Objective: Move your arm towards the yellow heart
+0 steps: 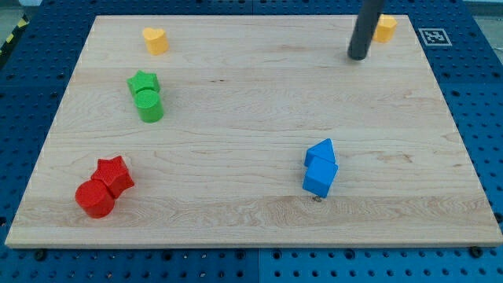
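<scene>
Eight blocks lie on the wooden tabletop (251, 94) in the one camera view, mostly in pairs. At the view's top left sits the yellow heart (156, 40), alone, well clear of everything else. Below it, the green star (142, 82) touches the green cylinder (149, 107). Near the view's bottom left, the red star (114, 174) touches the red cylinder (95, 198). Right of centre and low, two blue blocks (320, 167) press against each other; their shapes are hard to make out. At the top right, a second yellow block (385, 28) is partly hidden by the rod.

There is no pincer on this arm, so there is nothing to open, close or hold; it ends in a dark rod. My tip (358, 56) rests on the board near the top right, just beside the second yellow block, at its lower left; whether they touch I cannot tell.

From my tip the yellow heart lies far toward the view's left and only slightly toward the top, so the coming move is, by my judgement, a long and nearly level sweep leftward along the top edge. That line looks free of blocks: the green pair sits below it.
</scene>
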`<move>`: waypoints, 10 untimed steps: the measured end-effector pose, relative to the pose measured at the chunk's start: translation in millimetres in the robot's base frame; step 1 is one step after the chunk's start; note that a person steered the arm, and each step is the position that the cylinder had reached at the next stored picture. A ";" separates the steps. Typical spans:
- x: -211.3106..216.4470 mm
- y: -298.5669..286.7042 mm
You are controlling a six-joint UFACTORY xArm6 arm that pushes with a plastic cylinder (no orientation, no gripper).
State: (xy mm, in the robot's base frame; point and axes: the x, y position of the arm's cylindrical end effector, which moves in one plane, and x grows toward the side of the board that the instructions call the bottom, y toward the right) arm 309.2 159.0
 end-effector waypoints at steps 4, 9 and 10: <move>7.4 -150.7; 25.3 -343.5; 3.1 -384.5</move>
State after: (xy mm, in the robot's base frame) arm 312.3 -225.5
